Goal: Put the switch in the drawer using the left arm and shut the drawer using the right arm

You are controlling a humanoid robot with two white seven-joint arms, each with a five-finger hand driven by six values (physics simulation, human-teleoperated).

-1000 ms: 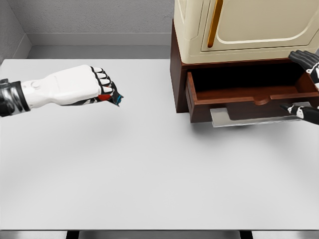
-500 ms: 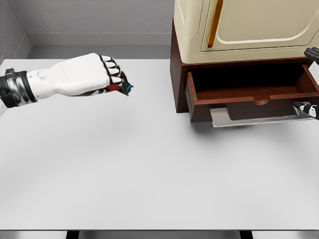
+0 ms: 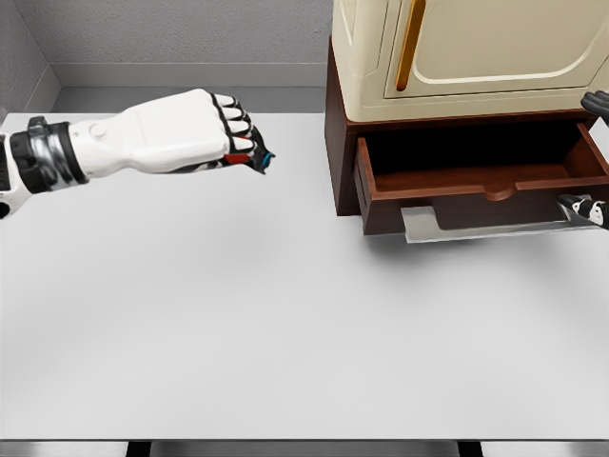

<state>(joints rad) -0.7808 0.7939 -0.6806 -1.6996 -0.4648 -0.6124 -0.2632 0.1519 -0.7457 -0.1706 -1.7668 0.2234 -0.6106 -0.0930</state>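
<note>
White table fills most of the head view. At its far right corner stands a dark wood cabinet w/ a cream appliance on top. The drawer at the cabinet's base is pulled out toward the robot, cavity showing nothing inside, metal handle along its front. It probably sits open so the drop can go straight in from above.

Left hand hangs above the table's far left part, well apart from the drawer, arm coming in from the left edge. Fingers are curled tight into a fist, pinching the switch; only a red bit and a blue tip poke out past the knuckles on the drawer side. Held clear of the surface, prob. so it can clear the drawer's side wall.

Right hand is only partly visible at the right edge, by the drawer's right front corner, near the handle end. Too little shows to tell its finger state. Likely parked there for the closing push.
</note>
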